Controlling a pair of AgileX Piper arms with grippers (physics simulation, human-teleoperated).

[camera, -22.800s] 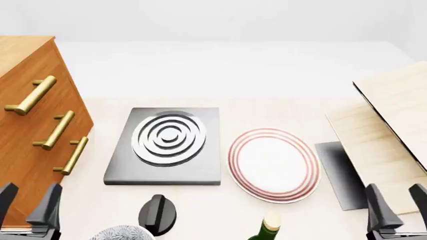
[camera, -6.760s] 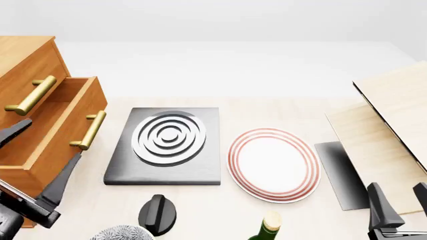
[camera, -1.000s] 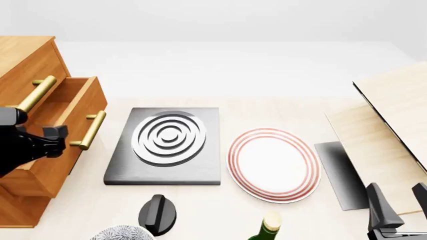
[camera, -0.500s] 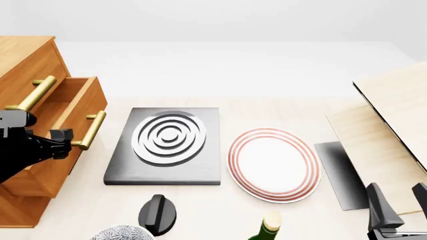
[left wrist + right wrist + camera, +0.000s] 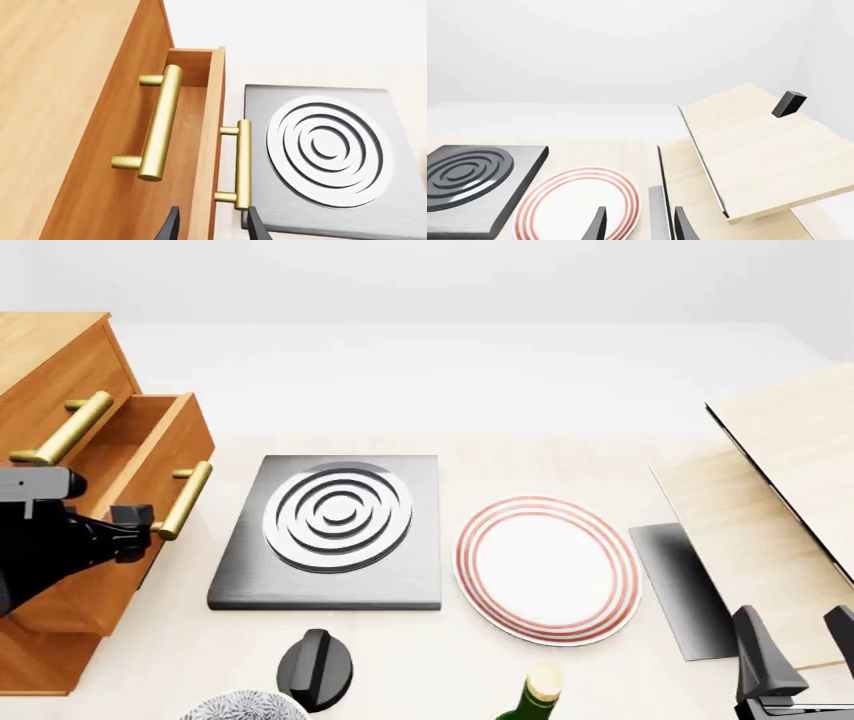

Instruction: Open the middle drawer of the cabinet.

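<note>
Nearest the camera in the front view, the right gripper [image 5: 797,660] rests low at the right edge, its dark fingers parted with nothing between them. Along the same near edge stand a green bottle [image 5: 533,698], a black knob [image 5: 318,668] and part of a grey speckled object [image 5: 244,707]. A little farther in, the left gripper [image 5: 131,517] reaches from the left against the middle drawer [image 5: 127,490], close to the near end of its brass handle [image 5: 183,499]; in the left wrist view its fingertips [image 5: 169,227] stand apart on either side of the drawer front's edge, not closed on anything. The middle drawer juts out of the cabinet [image 5: 47,365], its box open to view. On the surface [image 5: 534,380] beyond lie a grey burner plate [image 5: 334,530], a red-rimmed plate [image 5: 547,568] and pale wooden boards [image 5: 781,490].
</note>
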